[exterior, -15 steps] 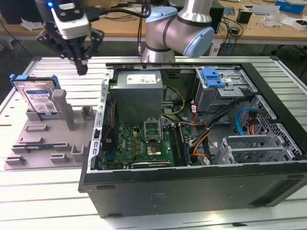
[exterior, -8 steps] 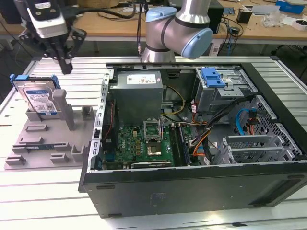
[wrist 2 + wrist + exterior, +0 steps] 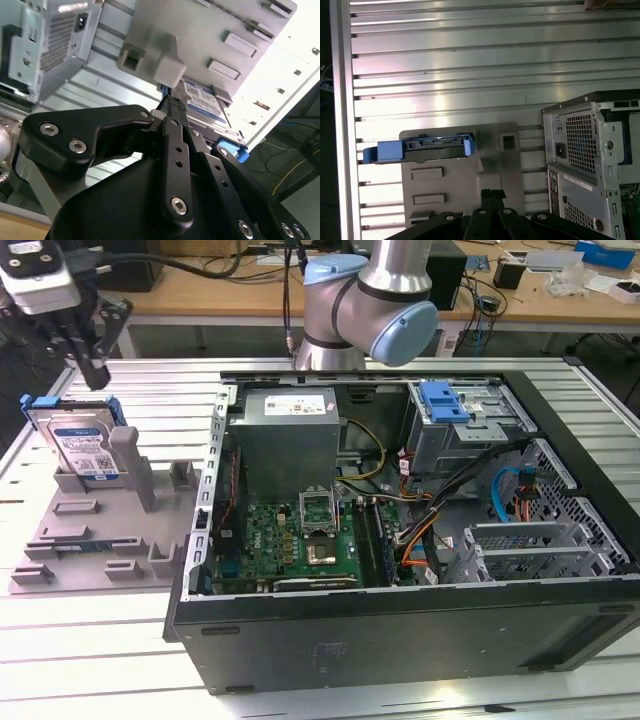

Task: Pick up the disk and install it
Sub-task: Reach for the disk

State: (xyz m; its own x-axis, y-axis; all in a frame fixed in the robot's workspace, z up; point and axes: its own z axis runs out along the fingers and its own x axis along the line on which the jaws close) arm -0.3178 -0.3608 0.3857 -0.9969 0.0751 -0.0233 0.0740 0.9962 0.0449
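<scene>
This is a robotics lab or electronics workshop. The hand (image 3: 92, 365) of a grey-and-blue robot arm (image 3: 370, 300) hangs over a ribbed metal tabletop (image 3: 100, 670) built of slotted rails. Just below the hand, a grey moulded holder (image 3: 90, 540) with sockets and posts props a hard drive (image 3: 85, 445) on edge. Well off to the hand's side lies a desktop computer case (image 3: 400, 640) with its side panel off, baring a green circuit board (image 3: 290, 530), a power supply (image 3: 285, 435), drive cages (image 3: 470, 425) and bundled wires (image 3: 420, 530). Beyond the hand, behind the arm's base, a wooden tabletop (image 3: 200, 298) carries black cables (image 3: 190, 262) and small boxes (image 3: 510, 270).
</scene>
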